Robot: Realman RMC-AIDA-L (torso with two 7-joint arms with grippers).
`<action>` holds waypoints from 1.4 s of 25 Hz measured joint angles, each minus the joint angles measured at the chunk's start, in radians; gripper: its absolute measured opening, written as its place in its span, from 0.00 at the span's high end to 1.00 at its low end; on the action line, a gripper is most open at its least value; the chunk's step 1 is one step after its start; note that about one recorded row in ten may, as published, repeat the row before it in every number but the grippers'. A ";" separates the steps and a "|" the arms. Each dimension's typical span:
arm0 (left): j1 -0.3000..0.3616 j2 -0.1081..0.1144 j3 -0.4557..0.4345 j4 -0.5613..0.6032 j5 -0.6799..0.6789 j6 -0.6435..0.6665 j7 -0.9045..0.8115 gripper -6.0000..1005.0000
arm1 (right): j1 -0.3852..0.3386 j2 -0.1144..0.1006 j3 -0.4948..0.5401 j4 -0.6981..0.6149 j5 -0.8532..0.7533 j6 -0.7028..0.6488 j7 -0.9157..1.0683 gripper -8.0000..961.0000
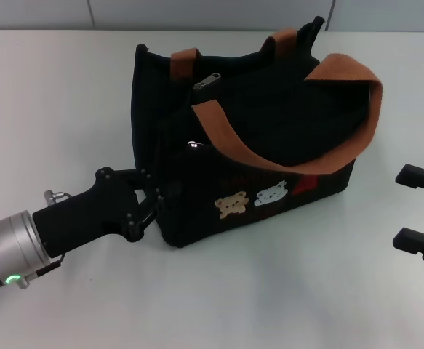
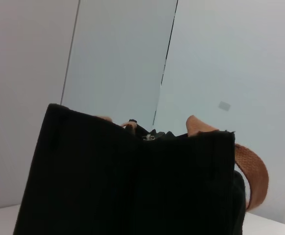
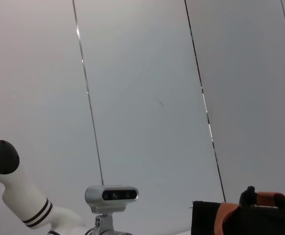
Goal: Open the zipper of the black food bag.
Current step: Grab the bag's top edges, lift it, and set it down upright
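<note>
low in the left of the head view, nearest the camera, the left gripper (image 1: 153,206) lay pressed against the lower left corner of the black food bag (image 1: 270,145). its black fingers seemed to pinch the fabric edge there, but whether they had really closed on cloth could not be told. the left wrist view showed only the bag's dark end wall (image 2: 127,186) filling the lower frame, with none of its own fingers visible.

outward from that hand, the bag sat in the upper middle of the frame on the white table (image 1: 66,94), its brown-orange handles (image 1: 292,156) flopped across the top. the zipper (image 1: 207,81) ran along the top opening, its dull grey pull tab lying near the upper left end between the strap roots. a smaller shiny pull (image 1: 193,145) sat lower on the front pocket and was not the one wanted.

at the right edge the right gripper (image 1: 421,212) hovered with its fingers spread wide, apart from the bag and holding nothing.

the bag looked soft and light, likely to slump or slide when tugged, so bracing the corner seemed sensible. the grey tab looked stiff, small and flat; pinching it by its free end would probably serve best.
</note>
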 joint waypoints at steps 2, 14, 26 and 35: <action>0.000 0.001 0.000 0.001 0.000 0.000 0.000 0.89 | 0.001 0.000 0.000 0.000 0.000 0.000 0.000 0.13; 0.001 0.003 -0.011 0.013 -0.001 -0.026 -0.002 0.89 | 0.003 0.000 0.000 0.000 0.001 0.010 -0.001 0.13; 0.022 0.011 -0.017 0.518 -0.010 0.128 -0.313 0.89 | -0.001 0.001 0.009 0.000 0.018 0.010 -0.001 0.13; -0.022 0.005 0.049 0.915 -0.137 0.289 -0.573 0.89 | 0.011 0.009 0.015 0.059 0.028 0.039 -0.002 0.12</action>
